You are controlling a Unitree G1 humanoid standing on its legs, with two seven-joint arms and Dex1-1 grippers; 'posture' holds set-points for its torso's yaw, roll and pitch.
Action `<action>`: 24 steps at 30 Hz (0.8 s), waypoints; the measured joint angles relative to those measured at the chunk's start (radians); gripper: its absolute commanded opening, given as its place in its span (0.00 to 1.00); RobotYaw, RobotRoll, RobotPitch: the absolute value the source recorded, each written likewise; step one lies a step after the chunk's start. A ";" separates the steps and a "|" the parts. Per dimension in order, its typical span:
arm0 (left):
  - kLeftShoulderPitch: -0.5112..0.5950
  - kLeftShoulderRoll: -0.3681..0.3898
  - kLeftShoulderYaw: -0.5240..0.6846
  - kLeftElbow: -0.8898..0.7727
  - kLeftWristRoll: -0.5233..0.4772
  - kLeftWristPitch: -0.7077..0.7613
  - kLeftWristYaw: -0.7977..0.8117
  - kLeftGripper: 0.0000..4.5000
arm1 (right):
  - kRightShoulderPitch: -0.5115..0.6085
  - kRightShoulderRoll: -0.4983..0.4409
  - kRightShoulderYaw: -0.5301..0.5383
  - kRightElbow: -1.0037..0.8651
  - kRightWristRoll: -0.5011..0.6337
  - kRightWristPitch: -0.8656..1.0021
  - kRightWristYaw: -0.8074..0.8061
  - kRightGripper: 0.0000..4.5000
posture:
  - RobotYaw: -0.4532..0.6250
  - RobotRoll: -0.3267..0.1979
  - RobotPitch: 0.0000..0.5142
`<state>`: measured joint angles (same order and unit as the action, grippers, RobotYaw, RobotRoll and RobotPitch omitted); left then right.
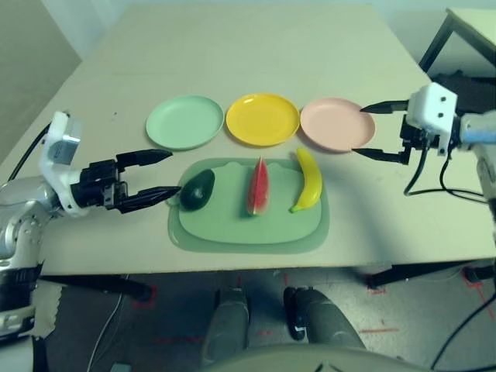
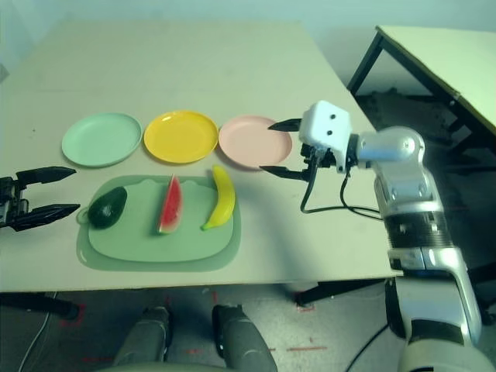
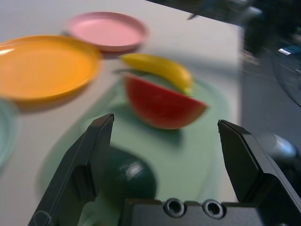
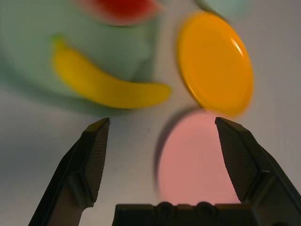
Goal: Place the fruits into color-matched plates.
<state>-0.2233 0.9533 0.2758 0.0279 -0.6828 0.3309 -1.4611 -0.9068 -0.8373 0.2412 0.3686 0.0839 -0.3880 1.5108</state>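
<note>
1. Near edge: green mat holds all three fruits. Left to right they are avocado, watermelon wedge, banana. None plated yet.
2. Left gripper sits just left of the avocado, fingers spread wide, holding nothing. Risk: the avocado is rounded and smooth, so a pinch off its middle could squirt it sideways into the watermelon.
3. Right gripper hangs at the right rim of the pink plate, fingers wide apart, empty. Risk: a low sweep toward the banana may nudge that plate out of line.
4. Far row: mint plate, yellow plate, pink plate, all bare. Risk: plates nearly touch, so a fruit dropped off-centre could straddle two rims.
5. Count: three fruits, three plates, one mat, two grippers.
</note>
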 measured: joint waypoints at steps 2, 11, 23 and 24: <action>-0.007 0.000 -0.022 -0.011 0.011 -0.010 -0.020 1.00 | -0.061 -0.003 0.067 0.024 -0.024 -0.119 0.062 0.99 | 0.42 0.62 0.25; 0.008 -0.014 -0.083 -0.059 0.094 -0.103 -0.035 1.00 | -0.207 0.002 0.351 0.173 -0.107 -0.470 0.095 0.99 | 0.44 0.62 0.25; 0.039 -0.034 -0.078 -0.075 0.086 -0.087 0.022 1.00 | -0.330 0.210 0.415 0.433 -0.354 -0.601 0.030 0.99 | 0.47 0.62 0.26; 0.042 -0.034 -0.076 -0.079 0.085 -0.086 0.023 1.00 | -0.344 0.229 0.417 0.454 -0.381 -0.608 0.011 0.99 | 0.47 0.62 0.26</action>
<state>-0.1817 0.9193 0.1998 -0.0516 -0.5975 0.2450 -1.4379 -1.2510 -0.6086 0.6581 0.8224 -0.2971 -0.9956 1.5222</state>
